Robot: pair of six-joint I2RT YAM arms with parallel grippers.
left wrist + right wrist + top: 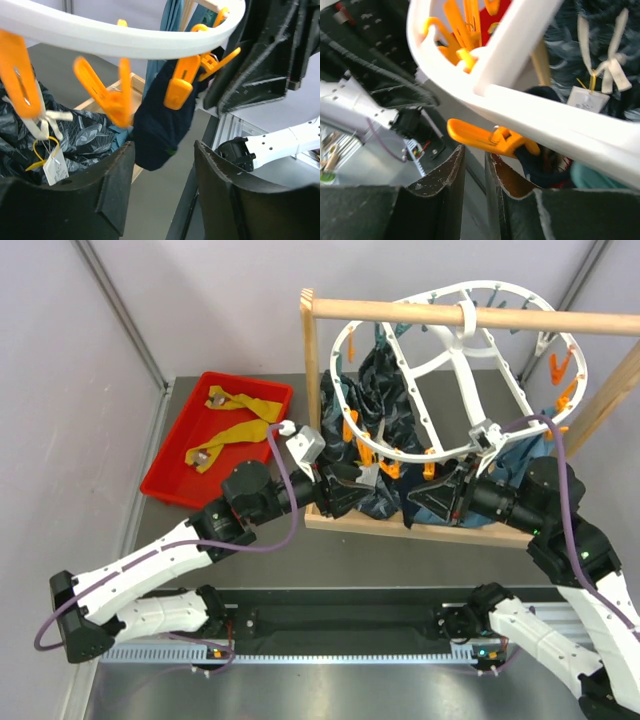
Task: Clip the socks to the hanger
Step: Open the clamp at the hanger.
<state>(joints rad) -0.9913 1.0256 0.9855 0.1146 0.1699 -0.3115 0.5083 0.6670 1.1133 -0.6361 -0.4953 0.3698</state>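
Note:
The white hanger (400, 456) hangs from the wooden rod, with orange pegs along its rim (125, 42). A navy sock (160, 125) hangs from one orange peg (177, 85). My left gripper (164, 147) is open just left of the sock, which hangs beyond the fingertips. My right gripper (474, 150) is shut to a narrow slit with nothing in it, just below the tail of that orange peg (485, 137) clamped on the navy sock (542, 162). Two mustard-yellow socks (235, 430) lie in the red tray. In the top view both grippers (345, 485) (440, 495) sit under the hanger's near rim.
The red tray (165, 480) sits at the back left. A wooden rack (480, 316) carries the hanger, and its base bar runs under the grippers. A dark patterned cloth (85, 135) with a paper tag and a teal cloth (172, 20) hang behind the pegs.

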